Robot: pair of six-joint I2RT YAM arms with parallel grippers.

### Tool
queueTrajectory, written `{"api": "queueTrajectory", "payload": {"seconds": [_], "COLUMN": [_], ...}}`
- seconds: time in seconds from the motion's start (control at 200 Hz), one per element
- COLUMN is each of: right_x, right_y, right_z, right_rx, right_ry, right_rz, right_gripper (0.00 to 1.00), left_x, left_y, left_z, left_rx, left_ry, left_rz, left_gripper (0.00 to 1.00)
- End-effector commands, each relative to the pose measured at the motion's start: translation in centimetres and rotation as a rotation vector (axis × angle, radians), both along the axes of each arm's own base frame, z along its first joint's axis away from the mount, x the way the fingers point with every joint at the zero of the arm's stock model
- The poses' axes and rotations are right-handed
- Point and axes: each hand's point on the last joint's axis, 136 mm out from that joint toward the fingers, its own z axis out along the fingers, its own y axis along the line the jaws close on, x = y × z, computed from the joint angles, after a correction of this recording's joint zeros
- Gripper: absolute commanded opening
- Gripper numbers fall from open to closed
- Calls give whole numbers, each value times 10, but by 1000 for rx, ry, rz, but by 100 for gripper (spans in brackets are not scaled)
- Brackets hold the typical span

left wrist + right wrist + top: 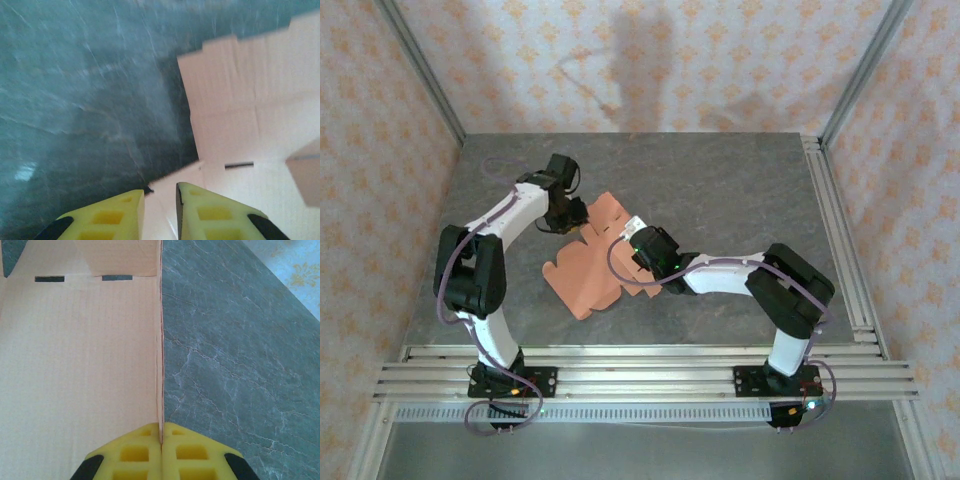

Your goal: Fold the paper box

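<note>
This paper box (588, 275) looks like light, floppy card, best pinched at its edges. My right gripper (161, 437) clamps its right edge; my left gripper (160, 200), barely apart, holds nothing yet.

paper box (582, 275): salmon-orange | tbl (720, 180): gry marbled | fingers (135, 455): yel

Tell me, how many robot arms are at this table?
2. The white-and-black left arm reaches the left edge of the salmon-orange flat card cutout; the white-and-black right arm reaches its right side.
</note>
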Motion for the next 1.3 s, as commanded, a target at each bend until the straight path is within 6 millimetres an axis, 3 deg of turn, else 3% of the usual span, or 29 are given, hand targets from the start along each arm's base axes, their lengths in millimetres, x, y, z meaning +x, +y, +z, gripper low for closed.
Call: {"api": "queueTrajectory", "payload": {"seconds": [0.0,0.115,0.13,0.195,0.305,0.841,1.256,1.291], "right_x": [2,1,1,1,0,3,3,3], "right_y": [1,-1,-1,-2,-3,4,4,4], "right_z": [0,0,0,0,0,-4,-5,-5], "right_rx": [11,10,11,12,11,10,9,8], "right_ry": [7,5,5,4,4,12,14,16], "right_rz": [-12,-17,-18,-19,-23,-10,-7,-8], "right_gripper": [0,0,0,0,0,0,0,0], "left_x": [12,20,20,21,21,-8,-22,-24], "left_y": [16,14,14,10,3,-37,-48,-48], "left_z": [-4,-12,-22,-31,-36,-14,-47,-61], "left_rx": [54,56,59,44,32,3,-41,-39], "left_ry": [13,36,61,86,104,78,129,159], "left_rz": [45,44,43,37,18,-82,-71,-66], "left_gripper": [19,17,17,16,16,16,16,16]}}
